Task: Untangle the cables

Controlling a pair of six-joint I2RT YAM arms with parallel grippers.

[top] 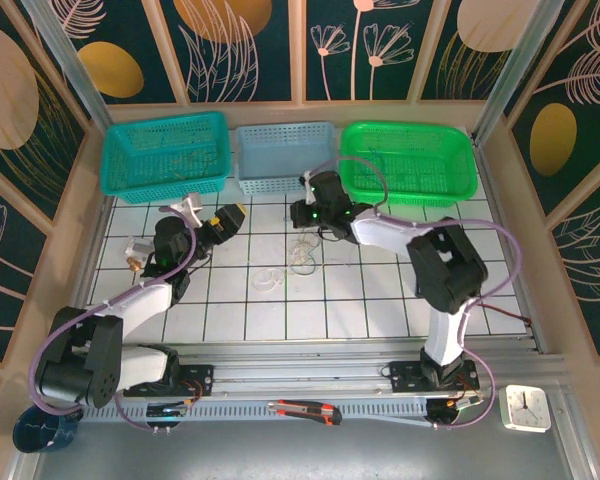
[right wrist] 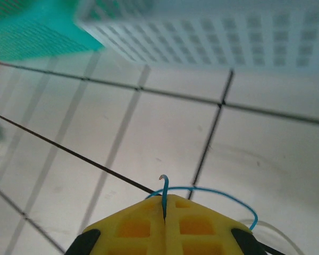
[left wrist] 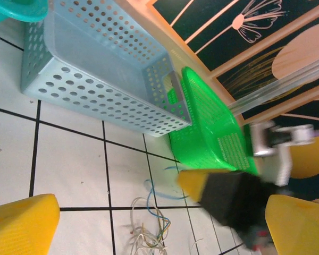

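Note:
The cables (top: 301,257) lie as a small tangle of thin whitish, yellowish and bluish loops on the white tiles between my two grippers. In the left wrist view the bundle (left wrist: 148,229) sits low between my yellow fingers (left wrist: 22,224), and a blue wire (left wrist: 149,187) rises from it toward the blurred right gripper (left wrist: 201,183). My left gripper (top: 230,215) is open, left of the tangle. My right gripper (top: 308,188) is lifted near the baskets. In the right wrist view it (right wrist: 165,197) is shut on the blue wire (right wrist: 212,192), whose bare end pokes out above the tips.
Three baskets line the back edge: teal (top: 165,180), pale blue (top: 285,183) and green (top: 408,190). A box cutter (top: 302,410) and a small clock (top: 527,407) lie on the near rail, beside the arm bases. Patterned walls close in the table.

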